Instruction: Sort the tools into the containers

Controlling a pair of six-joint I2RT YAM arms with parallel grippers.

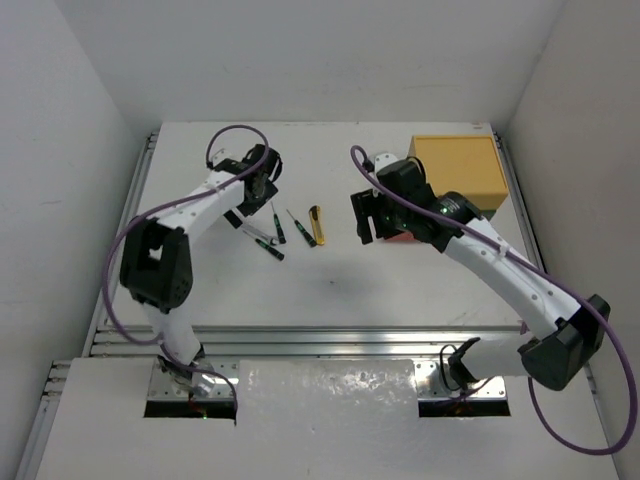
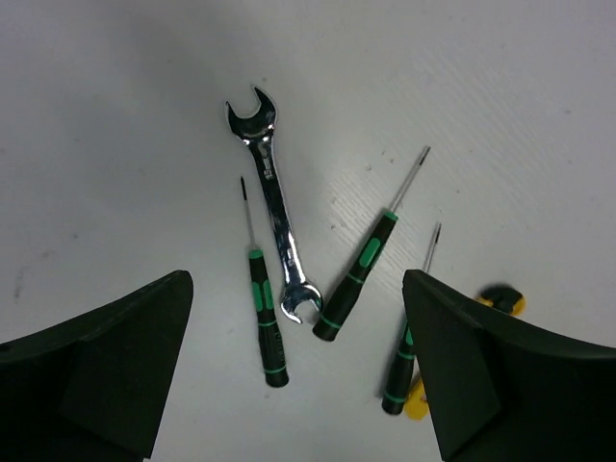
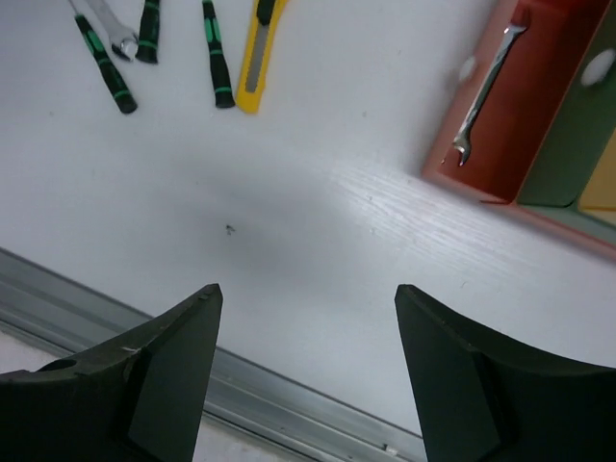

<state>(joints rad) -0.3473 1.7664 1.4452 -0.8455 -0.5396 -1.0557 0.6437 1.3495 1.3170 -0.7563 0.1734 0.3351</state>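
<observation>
On the white table lie one silver wrench (image 2: pixel 274 207), three black-and-green screwdrivers (image 2: pixel 262 313) (image 2: pixel 364 258) (image 2: pixel 404 358) and a yellow-and-black utility knife (image 3: pixel 255 60). My left gripper (image 2: pixel 296 281) is open and empty, hovering above the wrench and screwdrivers; it also shows in the top view (image 1: pixel 262 185). A second wrench (image 3: pixel 486 91) lies in the pulled-out red-orange drawer (image 3: pixel 472 183), next to the dark green drawer (image 3: pixel 577 130). My right gripper (image 3: pixel 306 291) is open and empty over bare table, left of the drawers. The yellow box (image 1: pixel 458 165) tops the stack.
The stack of drawers stands at the back right of the table, partly hidden by my right arm (image 1: pixel 500 265). A metal rail (image 3: pixel 289 404) runs along the table's near edge. White walls enclose the table on three sides.
</observation>
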